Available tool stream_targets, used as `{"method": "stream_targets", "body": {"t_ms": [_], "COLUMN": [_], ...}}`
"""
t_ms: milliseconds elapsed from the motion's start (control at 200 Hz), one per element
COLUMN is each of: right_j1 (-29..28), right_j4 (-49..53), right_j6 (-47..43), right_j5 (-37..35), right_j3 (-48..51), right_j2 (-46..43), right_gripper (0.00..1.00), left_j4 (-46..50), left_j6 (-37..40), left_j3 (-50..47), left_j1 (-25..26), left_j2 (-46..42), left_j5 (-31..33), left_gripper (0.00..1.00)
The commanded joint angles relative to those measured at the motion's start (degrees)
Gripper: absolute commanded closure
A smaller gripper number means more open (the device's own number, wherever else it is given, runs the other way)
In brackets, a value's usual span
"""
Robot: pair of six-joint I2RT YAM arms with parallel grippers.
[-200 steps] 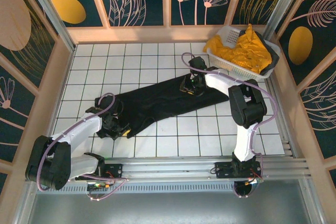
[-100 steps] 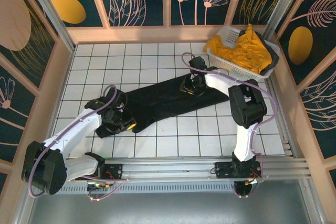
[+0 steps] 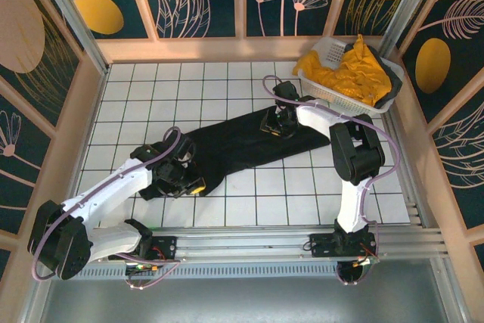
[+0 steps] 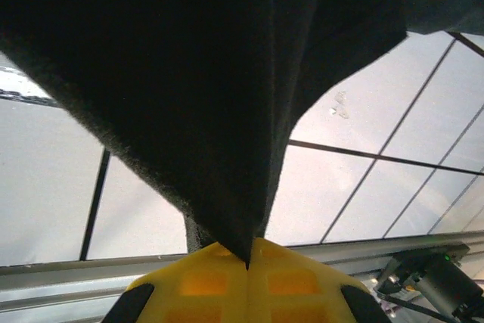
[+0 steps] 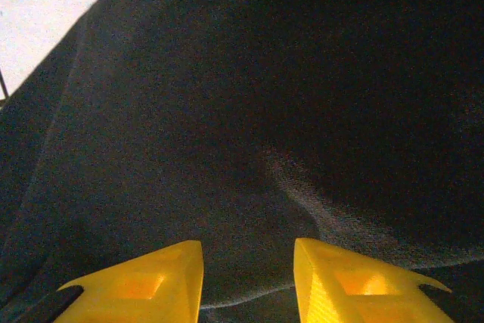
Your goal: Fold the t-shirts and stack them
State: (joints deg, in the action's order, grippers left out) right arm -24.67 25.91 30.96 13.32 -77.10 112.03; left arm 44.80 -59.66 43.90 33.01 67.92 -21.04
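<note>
Left tool [image 4: 247, 262] is pressed together, pinching a lifted edge of the black t-shirt [image 4: 189, 73] at lower left of the overhead frame. The right tool [image 5: 248, 266] stands spread over the same cloth near centre, gripping nothing that I can make out. On the white-tiled desk [image 3: 151, 88] the shirt lies as a long slanted band, partly folded at best. Mustard-yellow t-shirts [image 3: 352, 73] sit heaped and unfolded in the basket [image 3: 330, 51] at upper right. No stack exists yet, so most of the work remains.
</note>
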Motion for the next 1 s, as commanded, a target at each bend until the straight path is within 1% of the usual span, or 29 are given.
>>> {"method": "stream_targets", "body": {"t_ms": [0, 30, 60, 95, 140, 165, 195, 245, 300, 340, 390, 505, 591, 661, 776, 891, 996], "right_j1": [0.1, 0.1, 0.0, -0.1, -0.1, -0.1, -0.1, -0.2, -0.3, -0.4, -0.6, -0.8, -1.1, -1.2, -1.2, -1.2, -1.2], "right_j4": [1.7, 1.8, 1.9, 2.0, 2.2, 2.3, 2.3, 2.5, 2.6, 2.5, 2.3, 2.3, 2.5, 2.5, 2.7, 2.8, 2.6], "right_j6": [0.2, 0.2, 0.2, 0.0, 0.1, 0.0, 0.0, 0.0, 0.1, 0.1, 0.1, 0.1, 0.0, -0.3, -0.7, -0.7, -0.6], "right_j5": [-0.3, -0.2, -0.3, -0.3, -0.5, -0.5, -0.5, -0.5, -0.6, -0.6, -0.4, -0.1, 0.3, 0.6, 1.4, 1.1, 1.2], "right_j3": [-0.6, -0.6, -0.7, -0.8, -0.9, -1.0, -1.0, -1.1, -1.2, -1.2, -1.2, -1.5, -1.9, -2.4, -3.2, -3.3, -3.0], "right_j2": [-1.7, -1.7, -1.7, -1.7, -1.7, -1.7, -1.7, -1.7, -1.8, -1.9, -2.1, -1.8, -1.6, -1.5, -0.9, -0.9, -1.0], "right_gripper": [0.63, 0.63, 0.63, 0.63, 0.62, 0.63, 0.63, 0.63, 0.62, 0.62, 0.62, 0.62, 0.62, 0.62, 0.62, 0.62, 0.62], "left_j4": [0.5, -0.7, -1.5, -1.8, -1.8, -1.7, -1.2, 0.4, 3.0, 4.1, 4.3, -1.1, -5.9, -8.0, -11.4, -12.3, -13.0], "left_j6": [0.3, 0.3, 0.4, 0.8, 1.6, 2.0, 2.5, 3.1, 3.9, 4.3, 4.2, 3.3, 3.0, 3.2, 3.6, 4.1, 4.3], "left_j3": [-3.7, -4.3, -4.7, -4.8, -4.4, -4.1, -3.6, -2.1, -0.1, 0.7, 0.7, -2.9, -5.6, -6.9, -8.6, -9.0, -9.8], "left_j1": [0.2, 0.3, 0.4, 0.4, 0.4, 0.4, 0.4, 0.3, -0.1, -1.1, -3.7, -12.8, -16.7, -17.9, -18.4, -18.4, -18.5], "left_j2": [0.6, 0.9, 1.0, 1.4, 1.9, 1.9, 1.8, 1.6, 1.3, 0.9, -0.1, -3.6, -4.0, -2.5, -0.8, 1.0, 1.9], "left_j5": [0.6, 0.3, 0.3, 0.5, 1.1, 1.5, 2.3, 5.1, 9.8, 12.6, 15.1, 16.0, 14.8, 14.7, 14.8, 15.2, 15.6], "left_gripper": [1.0, 0.98, 0.91, 0.79, 0.58, 0.5, 0.44, 0.4, 0.39, 0.41, 0.45, 0.53, 0.55, 0.56, 0.59, 0.63, 0.64]}}
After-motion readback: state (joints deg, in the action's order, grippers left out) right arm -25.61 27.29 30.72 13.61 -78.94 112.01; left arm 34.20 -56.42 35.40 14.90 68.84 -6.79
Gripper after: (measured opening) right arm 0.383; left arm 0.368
